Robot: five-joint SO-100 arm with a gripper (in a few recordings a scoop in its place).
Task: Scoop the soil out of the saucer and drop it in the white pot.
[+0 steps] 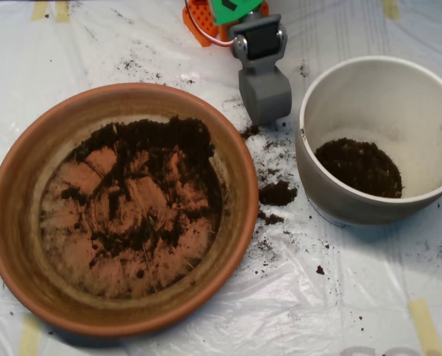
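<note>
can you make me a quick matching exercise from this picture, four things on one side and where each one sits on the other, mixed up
Things:
1. saucer
2. white pot
3. gripper
4. spilled soil clump

Places:
A. top centre, above the gap between the two vessels
B. right side of the picture
C. on the plastic sheet between the two vessels
D. left side of the picture

Pairs: 1-D, 2-B, 3-A, 4-C
</note>
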